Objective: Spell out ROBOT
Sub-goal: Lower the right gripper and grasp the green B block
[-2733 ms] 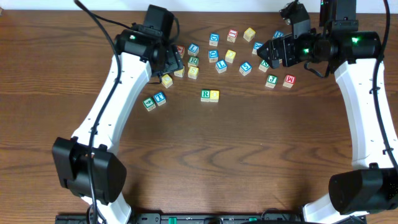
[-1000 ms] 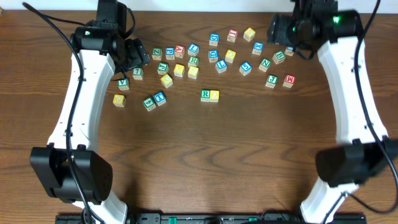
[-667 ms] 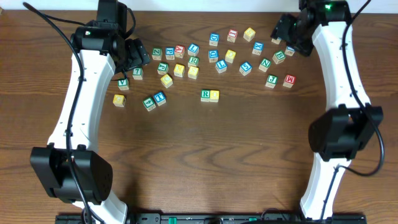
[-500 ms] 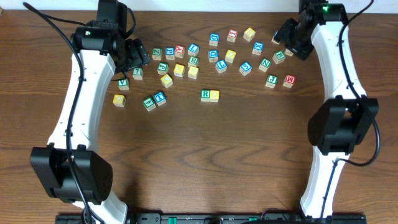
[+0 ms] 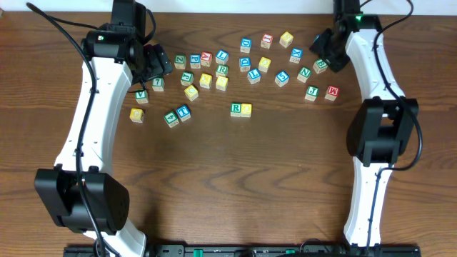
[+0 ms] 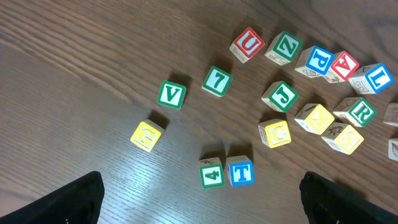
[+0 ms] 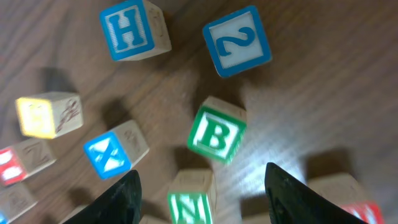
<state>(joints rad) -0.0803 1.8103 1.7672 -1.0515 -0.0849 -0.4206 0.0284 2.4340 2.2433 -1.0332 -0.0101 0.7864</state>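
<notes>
Right wrist: right tool (image 7: 202, 175) released, fingers apart; green B cube (image 7: 216, 134) at frame centre.
Left wrist: left tool (image 6: 199, 190) released wide; blue T cube (image 6: 240, 172) lower centre.

The dark wood-grain table (image 5: 235, 185) carries a scatter of small wooden letter cubes, all resting directly on its surface. Near the centre, the green-edged R cube (image 5: 235, 108) sits touching a plain yellow cube (image 5: 246, 109).

To the left, the blue T cube (image 6: 240, 172) stands just beside a green 4 cube (image 6: 211, 174). A yellow G cube (image 6: 147, 135), a green V cube (image 6: 171, 94) and a green 7 cube (image 6: 217, 81) lie apart nearby.

At the far right, the green B cube (image 7: 216, 137) lies between a blue 2 cube (image 7: 237, 41) and a green N cube (image 7: 189, 199). A blue X cube (image 7: 112, 154) and a blue H cube (image 7: 130, 28) are close by. A green J cube (image 5: 311, 91) and a red M cube (image 5: 332, 92) sit side by side, apart.
</notes>
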